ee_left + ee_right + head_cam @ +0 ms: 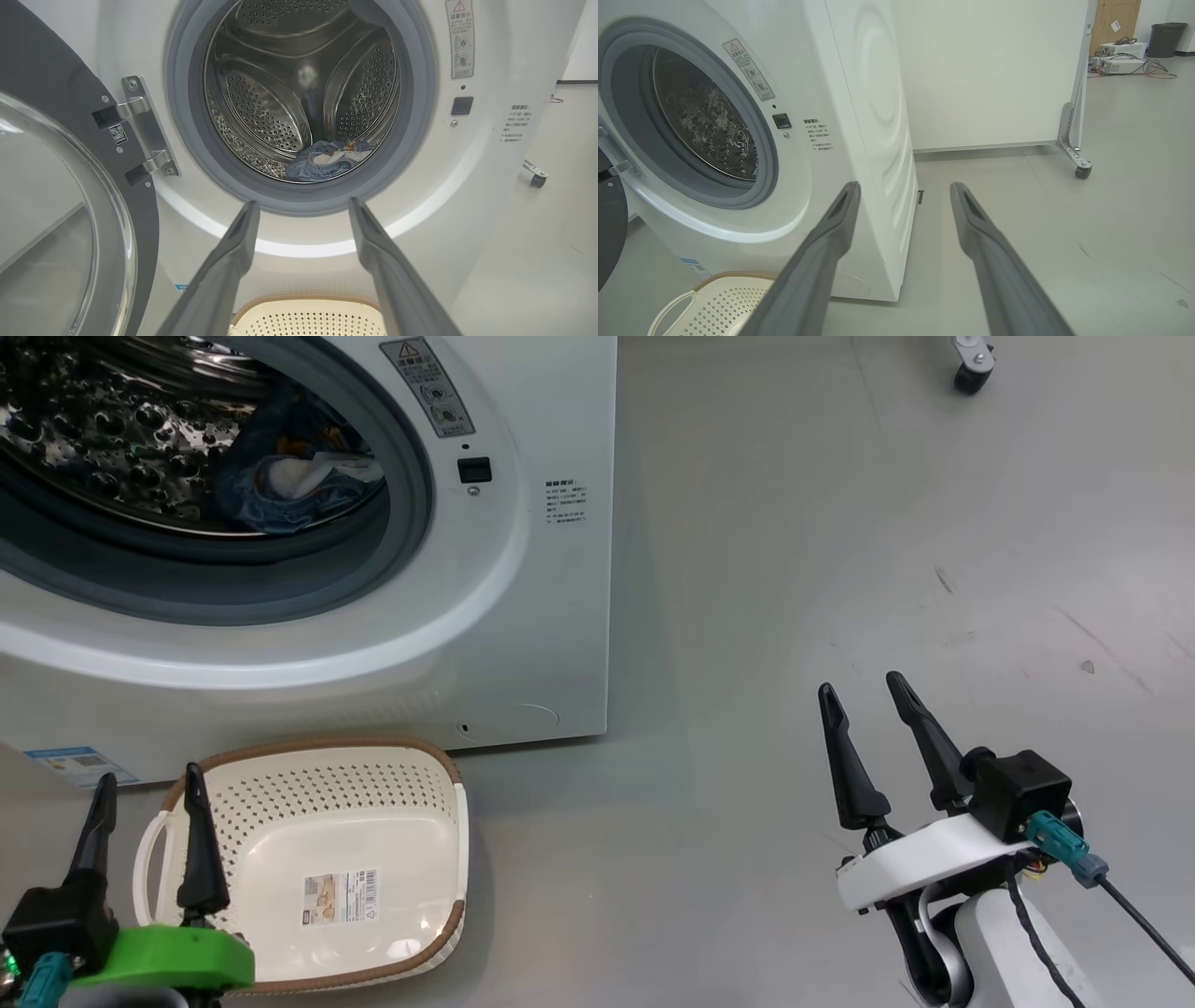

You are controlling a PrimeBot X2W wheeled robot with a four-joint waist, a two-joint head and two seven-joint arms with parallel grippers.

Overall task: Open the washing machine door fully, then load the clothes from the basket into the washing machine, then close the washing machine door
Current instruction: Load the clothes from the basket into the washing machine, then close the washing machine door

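The white washing machine [523,616] stands with its round door [56,196] swung wide open to the left. Light blue clothes [289,476] lie low in the steel drum [303,84]; the same clothes [329,159] rest at the drum's front. The cream basket [411,859] sits on the floor before the machine with nothing in it. My left gripper [147,782] hovers open at the basket's left handle, its fingers [233,252] pointing at the drum mouth. My right gripper [861,683] hangs open over bare floor right of the machine, holding nothing.
Grey floor [840,541] stretches to the right of the machine. A white partition on castors [1080,170] stands behind, and one castor [971,373] shows at the far right. Boxes, cables and a bin [1164,39] lie farther back.
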